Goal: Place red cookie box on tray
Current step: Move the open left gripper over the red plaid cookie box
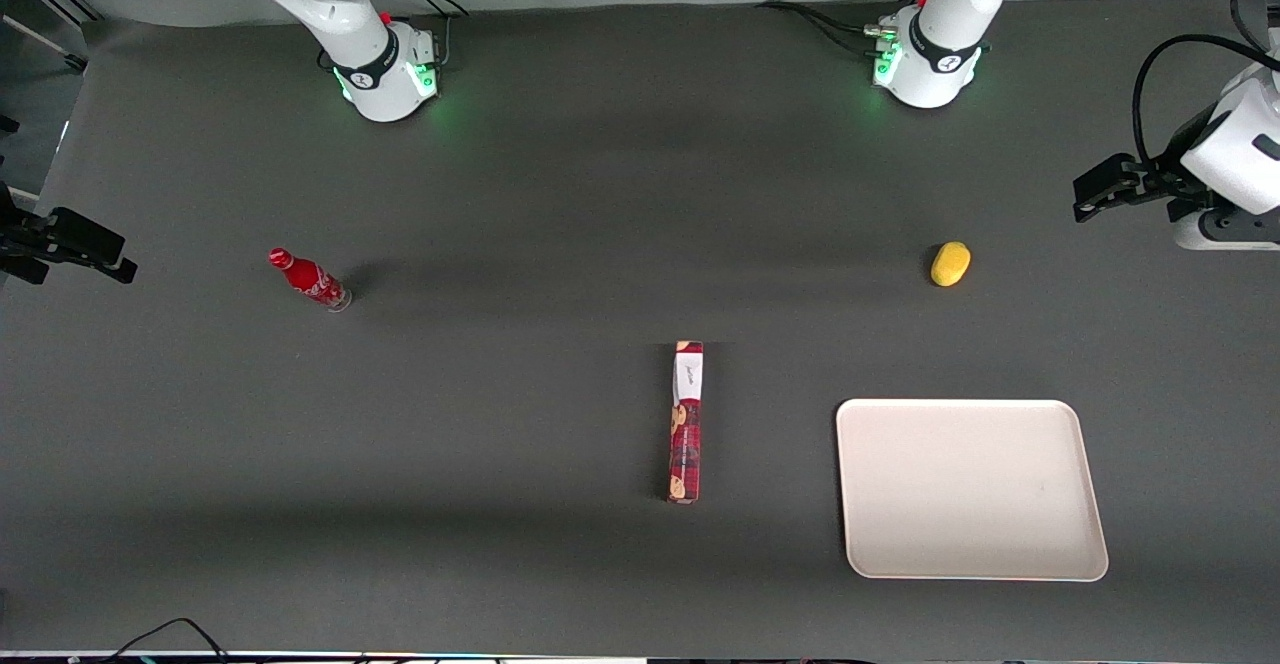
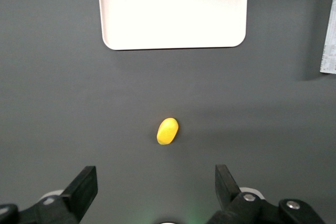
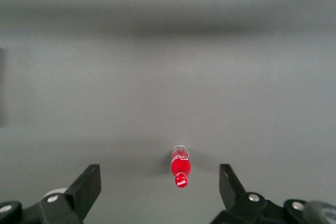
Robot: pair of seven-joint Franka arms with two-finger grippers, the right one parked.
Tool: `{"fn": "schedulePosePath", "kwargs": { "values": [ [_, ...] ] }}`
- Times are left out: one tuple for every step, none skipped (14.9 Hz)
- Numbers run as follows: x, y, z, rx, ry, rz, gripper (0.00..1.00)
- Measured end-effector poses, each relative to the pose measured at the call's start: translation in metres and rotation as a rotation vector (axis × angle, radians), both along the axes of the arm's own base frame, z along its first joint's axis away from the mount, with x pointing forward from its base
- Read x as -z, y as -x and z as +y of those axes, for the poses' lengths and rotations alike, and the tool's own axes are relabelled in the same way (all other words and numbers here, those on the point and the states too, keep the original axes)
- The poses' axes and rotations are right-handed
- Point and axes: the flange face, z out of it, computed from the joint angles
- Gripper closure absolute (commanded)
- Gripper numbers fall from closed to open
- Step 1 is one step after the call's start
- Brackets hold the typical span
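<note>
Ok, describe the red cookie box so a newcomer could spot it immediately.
Start at the big cream tray on the dark table. Beside it, toward the parked arm's end, lies the red cookie box, long, thin, tartan, white-labelled at one end. The small red bottle is rounder. The open gripper hangs near the yellow object.

A small yellow lemon-like object (image 2: 167,130) lies on the dark desk (image 1: 560,224), ahead of the spread fingers (image 2: 84,184), centred between them. A red bottle (image 1: 309,279) lies well apart, toward the parked arm's end.

White arm (image 1: 950,34), green base light, black cable; black-fingered hand (image 2: 157,192)
</note>
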Motion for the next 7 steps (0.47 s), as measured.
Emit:
{"fn": "schedulePosePath", "kwargs": {
  "values": [
    [0.001,0.000,-0.006,0.009,0.011,0.002,0.00],
    [0.004,-0.001,-0.016,0.022,0.031,0.009,0.00],
    [0.008,-0.003,-0.027,0.036,0.053,0.017,0.00],
    [0.014,-0.007,-0.039,0.051,0.069,0.022,0.00],
    [0.019,-0.012,-0.051,0.068,0.075,0.021,0.00],
    [0.024,-0.017,-0.066,0.080,0.078,0.024,0.00],
    [0.030,-0.022,-0.083,0.082,0.080,0.028,0.00]
  ]
}}
